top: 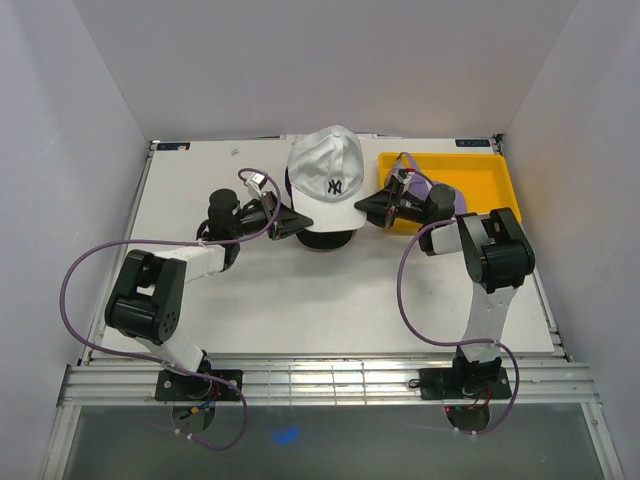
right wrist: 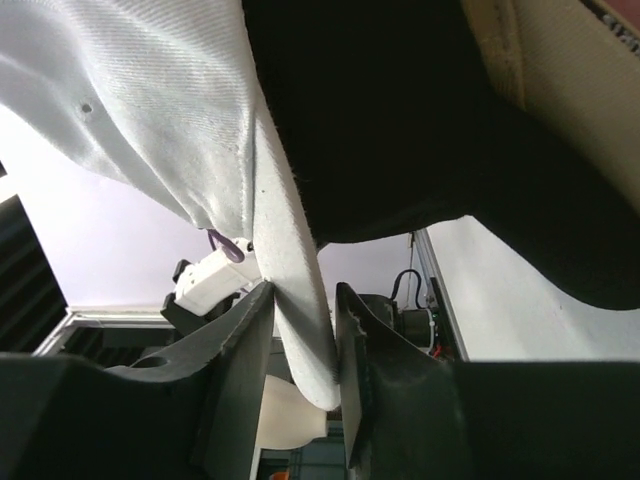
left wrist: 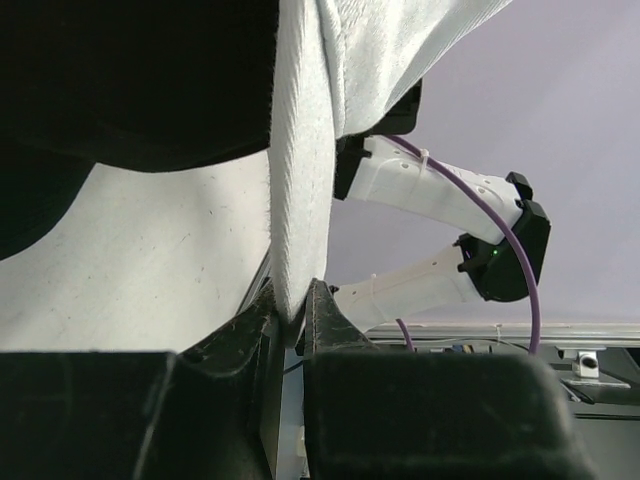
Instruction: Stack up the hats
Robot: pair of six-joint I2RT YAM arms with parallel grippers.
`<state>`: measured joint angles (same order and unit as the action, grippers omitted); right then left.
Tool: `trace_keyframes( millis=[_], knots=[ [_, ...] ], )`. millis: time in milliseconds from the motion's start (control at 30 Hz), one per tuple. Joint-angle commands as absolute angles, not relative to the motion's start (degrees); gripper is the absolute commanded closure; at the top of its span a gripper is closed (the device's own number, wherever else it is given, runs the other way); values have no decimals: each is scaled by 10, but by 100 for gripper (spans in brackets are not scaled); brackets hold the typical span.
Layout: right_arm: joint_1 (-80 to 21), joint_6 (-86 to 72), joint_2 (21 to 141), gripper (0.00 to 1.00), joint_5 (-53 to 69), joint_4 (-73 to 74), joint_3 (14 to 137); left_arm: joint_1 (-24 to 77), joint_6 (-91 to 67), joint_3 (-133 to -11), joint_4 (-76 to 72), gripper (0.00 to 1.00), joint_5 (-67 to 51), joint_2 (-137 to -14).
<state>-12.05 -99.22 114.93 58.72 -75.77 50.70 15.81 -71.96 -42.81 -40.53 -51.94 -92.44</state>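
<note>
A white hat (top: 328,172) with a dark logo hangs over a black hat (top: 325,240) at the table's back middle. My left gripper (top: 290,222) is shut on the white hat's left rim, which shows pinched between the fingers in the left wrist view (left wrist: 295,300). My right gripper (top: 368,208) is partly open around its right rim (right wrist: 305,340). The black hat fills the top of both wrist views (left wrist: 130,80) (right wrist: 400,120). A purple hat (top: 447,197) lies on the yellow tray, partly hidden by my right arm. The pink hat is not in view.
The flat yellow tray (top: 485,172) lies at the back right, next to my right arm. White walls close in the table on the left, back and right. A metal rail (top: 320,385) runs along the near edge at the arm bases.
</note>
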Motion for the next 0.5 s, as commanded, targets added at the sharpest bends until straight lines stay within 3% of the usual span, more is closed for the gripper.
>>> trace_keyframes(
  millis=[0, 467],
  knots=[
    [-129, -932, 1103, 61, 611, -852, 503, 148, -698, -428, -360, 97, -507, -905],
    [-140, -712, 1027, 62, 608, -590, 490, 127, -697, -419, -341, 100, -504, -922]
  ],
)
